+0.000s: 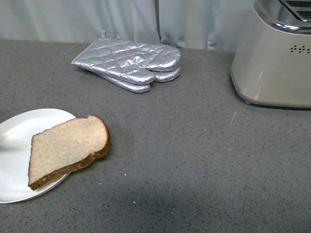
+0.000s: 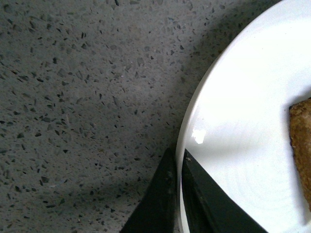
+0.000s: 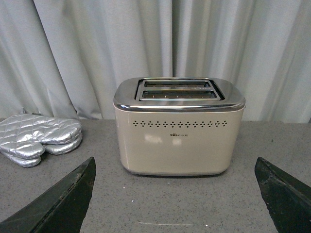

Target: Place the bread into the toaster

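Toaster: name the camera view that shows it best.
The right wrist view: the whole toaster faces the camera, both slots visible. The front view crops it at the right edge. The left wrist view misses it.

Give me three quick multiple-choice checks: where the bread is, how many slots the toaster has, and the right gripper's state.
1. Where does the bread slice lie?
A. Held up in the air
B. Partly on the white plate, overhanging its rim
C. Wholly off the plate
2. How many slots does the toaster have on top?
A. One
B. Two
C. Four
3. What state is the right gripper in?
A. Open, holding nothing
B. Shut on the bread slice
C. Shut, empty
Answers: 1 B, the front view shows its crust end past the plate's rim; 2 B, two parallel slots show in the right wrist view; 3 A, its fingers stand wide apart, either side of the toaster.
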Motion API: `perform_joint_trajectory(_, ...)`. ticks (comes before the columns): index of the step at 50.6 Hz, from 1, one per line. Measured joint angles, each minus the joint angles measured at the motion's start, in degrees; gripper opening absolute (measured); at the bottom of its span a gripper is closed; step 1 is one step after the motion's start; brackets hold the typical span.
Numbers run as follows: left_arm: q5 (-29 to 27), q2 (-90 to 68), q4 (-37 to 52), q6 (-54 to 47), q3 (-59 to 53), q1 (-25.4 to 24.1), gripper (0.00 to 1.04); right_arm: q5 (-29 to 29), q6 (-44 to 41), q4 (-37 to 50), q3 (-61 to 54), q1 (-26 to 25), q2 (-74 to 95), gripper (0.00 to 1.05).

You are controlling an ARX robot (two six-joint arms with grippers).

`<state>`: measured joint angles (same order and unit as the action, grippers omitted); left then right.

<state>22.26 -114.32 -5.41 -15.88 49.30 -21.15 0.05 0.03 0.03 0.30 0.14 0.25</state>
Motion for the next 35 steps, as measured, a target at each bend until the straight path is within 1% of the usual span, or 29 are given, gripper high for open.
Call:
perform_joint_trajectory(2, 0.7, 0.4, 0.0, 1.2, -0.2, 0.1, 0.03, 0.0, 0.0, 0.0, 0.0, 0.0, 0.0, 0.95)
perform_joint_trajectory(13, 2.6, 2.9, 0.3, 5.7, -1.2, 1.7, 0.04, 0.0, 0.0, 0.0, 0.0, 0.0, 0.0, 0.95)
perform_joint_trajectory(23, 4.6, 6.4, 2.4, 11.4, -2.1, 5.3, 0.04, 0.0, 0.0, 0.0, 0.0, 0.0, 0.0, 0.95)
perform_joint_trajectory(31, 4.1, 7.8, 5.0, 16.0, -3.6, 11.0, 0.04, 0.0, 0.0, 0.0, 0.0, 0.0, 0.0, 0.95)
perform_joint_trajectory(35, 3.8, 7.6, 7.9, 19.8, -4.5, 16.1, 0.04, 0.0, 0.0, 0.0, 0.0, 0.0, 0.0, 0.95)
